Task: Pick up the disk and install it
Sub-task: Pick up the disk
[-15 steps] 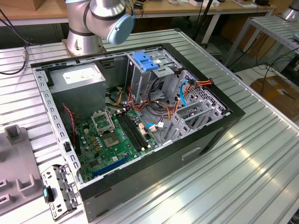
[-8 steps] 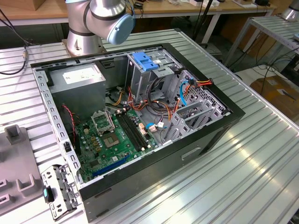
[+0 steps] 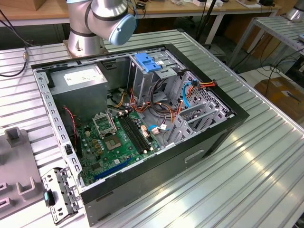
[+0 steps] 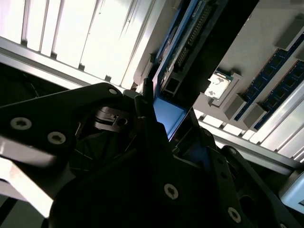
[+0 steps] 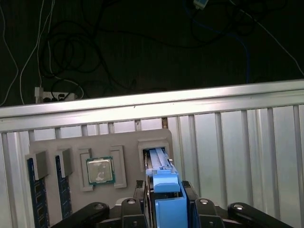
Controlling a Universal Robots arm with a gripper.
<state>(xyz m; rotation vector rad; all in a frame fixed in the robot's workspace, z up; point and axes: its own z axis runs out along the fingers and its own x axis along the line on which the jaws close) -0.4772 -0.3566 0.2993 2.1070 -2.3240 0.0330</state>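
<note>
Grey moulded plastic tray [image 5: 128,137] on ribbed aluminium table [image 5: 237,142], blue-railed metal disk [image 5: 161,164] upright in the tray's end slot, square silver processor chip [image 5: 99,171] in the next pocket, two blue memory sticks [image 5: 31,190] beyond

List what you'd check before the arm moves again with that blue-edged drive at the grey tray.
1. Gripper at the disk: ok, the disk's blue end sits inside it in the first wrist view.
2. Firm hold on the disk: cannot tell.
3. Disk out of the grey tray: not ok, its far end appears to sit in the tray's slot.
4. Tray neighbours clear: ok, the processor and memory sticks lie apart from the gripper.
5. Computer case open: ok.
6. Path into the metal cage free: cannot tell, orange and blue cables lie beside it.
</note>
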